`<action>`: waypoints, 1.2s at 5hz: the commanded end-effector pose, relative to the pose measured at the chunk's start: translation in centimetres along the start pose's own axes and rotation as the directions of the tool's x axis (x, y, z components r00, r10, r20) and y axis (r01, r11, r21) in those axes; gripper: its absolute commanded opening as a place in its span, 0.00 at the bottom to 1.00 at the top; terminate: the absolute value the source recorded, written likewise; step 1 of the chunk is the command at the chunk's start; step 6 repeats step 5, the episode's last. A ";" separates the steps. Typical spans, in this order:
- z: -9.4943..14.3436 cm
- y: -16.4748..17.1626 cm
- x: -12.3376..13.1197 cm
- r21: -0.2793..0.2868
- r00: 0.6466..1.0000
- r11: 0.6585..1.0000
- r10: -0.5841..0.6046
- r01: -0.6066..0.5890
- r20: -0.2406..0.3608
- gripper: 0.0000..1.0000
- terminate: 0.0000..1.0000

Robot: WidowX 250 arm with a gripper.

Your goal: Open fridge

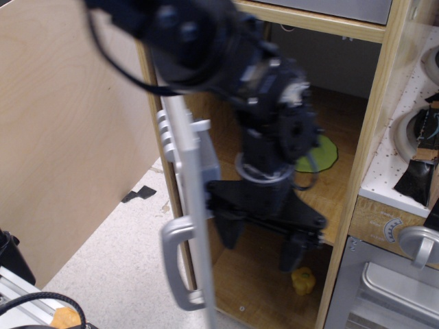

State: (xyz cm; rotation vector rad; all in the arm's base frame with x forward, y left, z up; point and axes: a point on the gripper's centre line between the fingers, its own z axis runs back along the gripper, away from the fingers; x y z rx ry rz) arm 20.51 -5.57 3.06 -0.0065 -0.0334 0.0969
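The fridge [376,116] is a tall cabinet with a light wood frame, and its inside is in view. Its grey door [195,205] stands swung out and I see it almost edge-on. The silver loop handle [174,264] and the dispenser panel [168,137] with its knobs stick out on the door's left side. My black gripper [263,244] hangs in the doorway just right of the door's inner face, fingers pointing down. It is open and holds nothing. One fingertip [229,235] is close to the door; I cannot tell if it touches.
Inside the fridge a green object [319,155] lies on the wooden shelf and a yellow object [302,279] lies on the bottom. The grey oven door [391,291] with a round knob [419,244] is at lower right. A plywood wall [68,137] stands at left.
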 end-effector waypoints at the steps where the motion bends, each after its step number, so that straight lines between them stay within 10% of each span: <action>1: 1.9 4.2 -0.1 0.009 0.998 1.000 -0.025 0.025 0.056 1.00 0.00; 4: 0.7 9.0 -0.4 0.009 0.994 0.996 -0.086 0.086 0.062 1.00 0.00; 5: 0.7 9.0 -0.4 0.009 0.994 0.996 -0.086 0.086 0.062 1.00 1.00; 6: 0.7 9.0 -0.4 0.009 0.994 0.996 -0.086 0.086 0.062 1.00 1.00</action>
